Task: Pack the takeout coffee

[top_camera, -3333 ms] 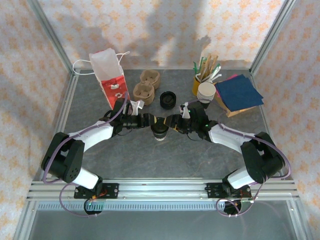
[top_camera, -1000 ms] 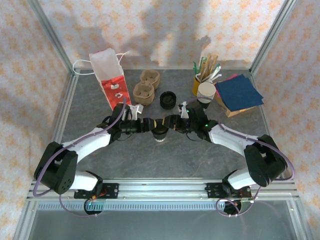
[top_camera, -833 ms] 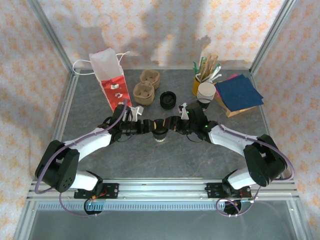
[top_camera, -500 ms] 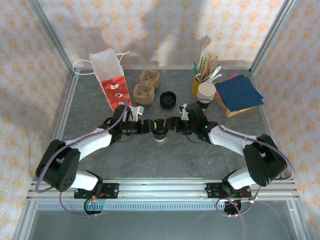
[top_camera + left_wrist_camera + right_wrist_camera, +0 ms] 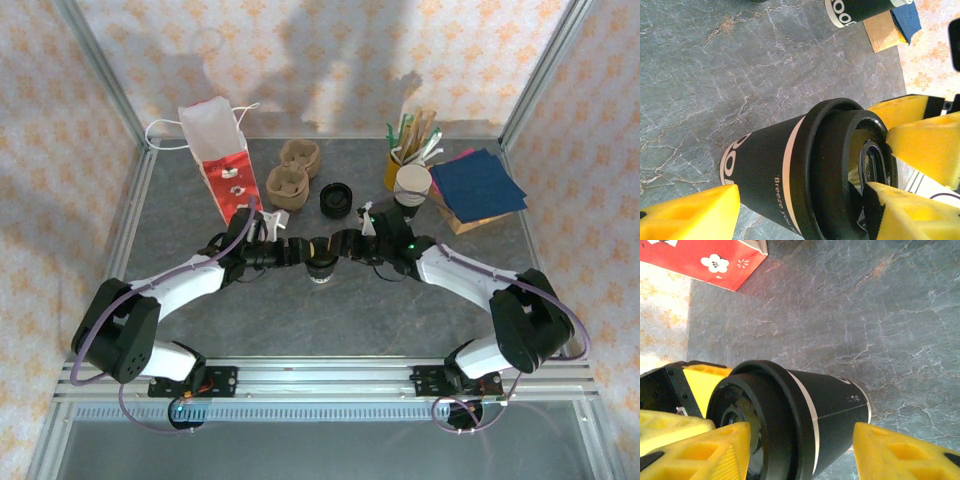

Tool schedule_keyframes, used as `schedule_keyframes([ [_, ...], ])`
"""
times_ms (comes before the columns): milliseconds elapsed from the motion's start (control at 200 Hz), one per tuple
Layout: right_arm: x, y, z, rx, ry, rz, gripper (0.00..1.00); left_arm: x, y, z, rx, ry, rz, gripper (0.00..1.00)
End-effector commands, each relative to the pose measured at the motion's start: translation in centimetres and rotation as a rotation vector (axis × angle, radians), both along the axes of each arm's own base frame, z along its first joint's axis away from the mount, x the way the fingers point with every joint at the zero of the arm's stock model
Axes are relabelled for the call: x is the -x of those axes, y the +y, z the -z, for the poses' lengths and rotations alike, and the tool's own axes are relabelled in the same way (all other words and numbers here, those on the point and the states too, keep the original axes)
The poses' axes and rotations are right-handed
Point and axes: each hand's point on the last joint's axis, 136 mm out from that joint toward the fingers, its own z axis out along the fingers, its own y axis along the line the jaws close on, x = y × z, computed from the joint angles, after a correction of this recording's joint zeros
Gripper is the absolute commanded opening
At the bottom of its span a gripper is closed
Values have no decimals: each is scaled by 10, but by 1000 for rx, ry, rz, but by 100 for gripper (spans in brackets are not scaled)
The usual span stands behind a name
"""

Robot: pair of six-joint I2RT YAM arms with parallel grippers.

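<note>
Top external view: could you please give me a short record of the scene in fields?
Coffee cup: upright, black lid on, mid-table
Left gripper: fingers flank cup, grip unclear
Right gripper: fingers flank cup, grip unclear
Paper bag: upright, rear left
Cup carriers: beside bag
Loose lids: behind cup
Blue napkins: rear right

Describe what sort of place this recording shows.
Probably a mock café takeout counter in a lab cell: lidded coffee cup, pulp cup carriers, paper bag, and a metal frame.
</note>
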Motion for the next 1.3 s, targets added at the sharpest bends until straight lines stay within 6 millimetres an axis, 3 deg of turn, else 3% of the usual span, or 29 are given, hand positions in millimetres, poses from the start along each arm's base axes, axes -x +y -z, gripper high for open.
schedule_keyframes([
  [0, -4, -6, -6, 68, -27, 12, 56, 0, -1, -9, -13, -9, -9, 69],
  [205, -5, -6, -25, 76, -60, -2, 56, -5, 5, -26, -31, -49, -49, 73],
  [385, -2, -9, -52, 101, -103, -11, 59, -17, 26, -54, -97, -92, -160, 78],
  [516, 4, -8, -72, 170, -149, -23, 67, -26, 60, -80, -127, -158, -333, 79],
  [731, 22, 13, -94, 146, -189, -77, 67, -26, 111, -120, -136, -302, -540, 80],
  [1046, 17, 12, -70, 410, -194, 42, 76, -16, 149, -175, -124, -464, -676, 83],
  [1296, 20, 30, -52, 550, -214, 10, 79, -18, 154, -166, -153, -431, -693, 84],
])
